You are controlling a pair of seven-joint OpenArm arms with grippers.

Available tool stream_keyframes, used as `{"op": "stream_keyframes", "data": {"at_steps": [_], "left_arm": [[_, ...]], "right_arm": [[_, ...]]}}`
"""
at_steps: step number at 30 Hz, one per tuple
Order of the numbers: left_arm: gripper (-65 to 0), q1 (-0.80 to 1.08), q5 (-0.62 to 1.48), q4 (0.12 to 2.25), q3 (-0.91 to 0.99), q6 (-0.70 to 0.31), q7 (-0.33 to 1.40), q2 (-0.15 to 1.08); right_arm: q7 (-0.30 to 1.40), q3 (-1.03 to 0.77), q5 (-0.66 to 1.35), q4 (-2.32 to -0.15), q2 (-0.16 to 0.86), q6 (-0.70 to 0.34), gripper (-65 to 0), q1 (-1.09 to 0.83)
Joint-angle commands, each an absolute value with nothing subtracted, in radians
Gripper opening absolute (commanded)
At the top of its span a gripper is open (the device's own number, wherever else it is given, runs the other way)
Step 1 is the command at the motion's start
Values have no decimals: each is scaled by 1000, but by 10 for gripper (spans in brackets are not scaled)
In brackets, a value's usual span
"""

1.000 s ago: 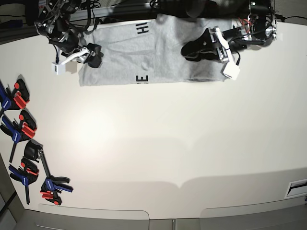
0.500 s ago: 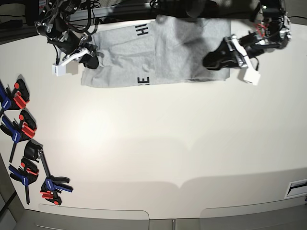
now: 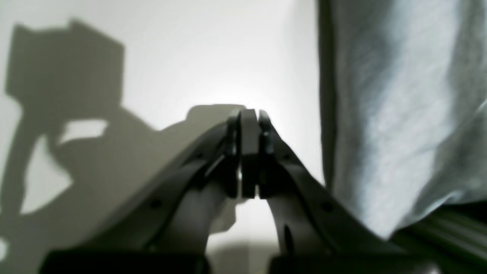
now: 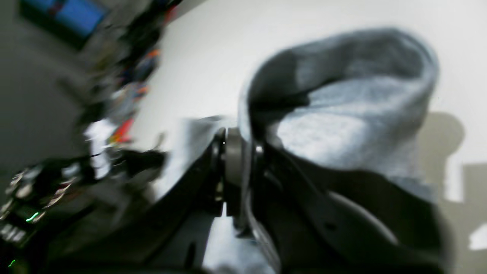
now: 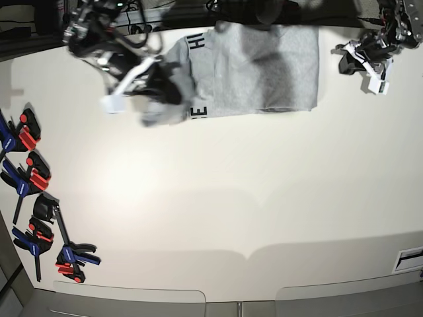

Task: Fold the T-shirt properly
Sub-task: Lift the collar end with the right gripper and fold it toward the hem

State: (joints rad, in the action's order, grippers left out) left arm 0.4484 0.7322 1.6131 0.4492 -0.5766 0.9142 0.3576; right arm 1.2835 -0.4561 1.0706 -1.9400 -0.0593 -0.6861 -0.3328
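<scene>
The light grey T-shirt lies at the back of the white table, with black letters showing near its left fold. My right gripper, on the base view's left, is shut on the shirt's left edge and holds it bunched and raised over the shirt. In the right wrist view the gripper pinches a curl of grey fabric. My left gripper is shut and empty, off the shirt's right edge. In the left wrist view it hangs over bare table, with the shirt to its right.
Several blue, red and black clamps lie along the table's left edge. Cables and dark gear run along the back edge. A white bracket sits at the front right edge.
My right gripper has lifted the shirt's left edge and carried it to the right, over the shirt. My left gripper has drawn back off the shirt toward the table's right back corner.
</scene>
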Motion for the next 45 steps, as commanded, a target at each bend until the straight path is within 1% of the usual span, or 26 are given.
{"op": "stream_keyframes", "data": {"at_steps": [1,5,10,13,16,21,26,28,32,38,39,42,43,45], "left_arm": [[-650,448,734,1608,454,-575,911,369],[-650,448,738,1555,454,-575,911,368],[-650,448,778,1541,454,-575,911,369],[-650,448,794,1541,454,-576,911,368],[-650,448,794,1541,454,-576,911,368],[-650,448,794,1541,454,-576,911,368],[-650,448,794,1541,454,-576,911,368],[-650,448,794,1541,450,-576,910,368],[-650,448,794,1541,450,-576,910,362],[-650,448,794,1541,450,-576,911,361],[-650,448,794,1541,450,-576,911,361],[-650,448,794,1541,450,-576,910,361],[-650,448,794,1541,450,-576,911,361],[-650,448,794,1541,450,-576,910,361]], "right_arm": [[1258,-406,1089,-1962,-75,-698,-650,-328],[1151,-179,922,-1961,-124,-698,-650,-327],[1029,88,683,-1961,-154,-698,-650,-327],[995,216,589,-1955,-157,-698,-650,-327],[971,299,515,-1938,-157,-698,-650,-327],[919,356,463,-1887,-157,-698,-650,-318],[916,361,467,-1830,-157,-698,-650,-294],[914,368,501,-1818,-157,-698,-650,-288],[914,402,551,-1817,-157,-698,-568,-278],[911,489,557,-1817,-157,-698,-560,-277],[912,502,557,-1817,-157,-698,-550,-274],[912,525,557,-1817,-157,-698,-493,-262],[909,525,557,-1817,-157,-698,-483,-255],[906,523,549,-1817,-157,-698,-483,-231]]}}
